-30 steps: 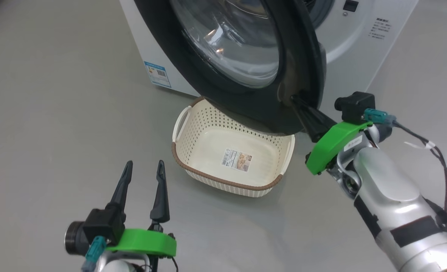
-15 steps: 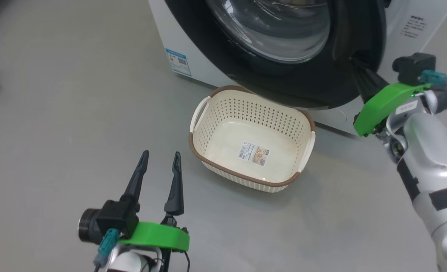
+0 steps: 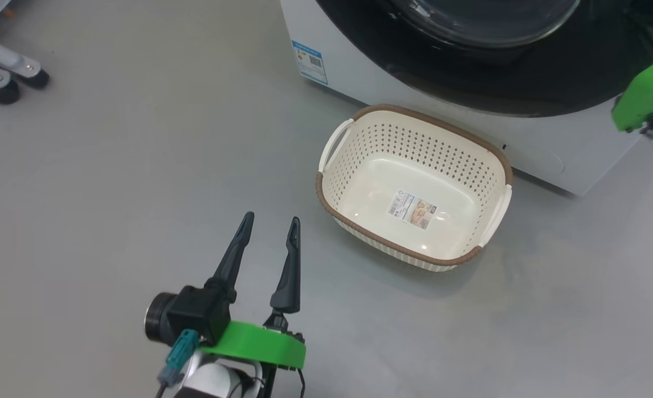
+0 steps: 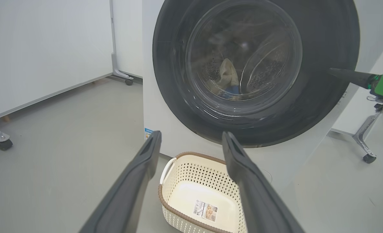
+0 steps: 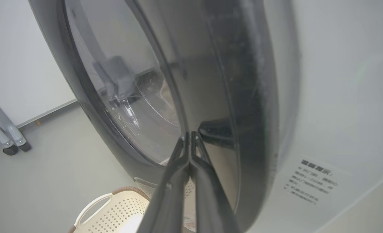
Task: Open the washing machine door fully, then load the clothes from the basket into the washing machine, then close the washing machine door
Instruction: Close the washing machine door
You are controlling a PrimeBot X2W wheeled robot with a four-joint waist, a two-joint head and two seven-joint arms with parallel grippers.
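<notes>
Right gripper (image 5: 189, 135), fingers pinched together, tips against the washing machine door (image 4: 168, 81) rim — a blunt pusher, likely shutting it; left gripper (image 3: 271, 218) hangs spread wide beside the empty basket (image 3: 409, 251).

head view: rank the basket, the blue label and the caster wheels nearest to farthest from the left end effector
1. basket: on the floor just ahead and to the right of the open left end effector.
2. blue label: beyond the basket, low on the washing machine.
3. caster wheels: far off to the left, in the top corner.
</notes>
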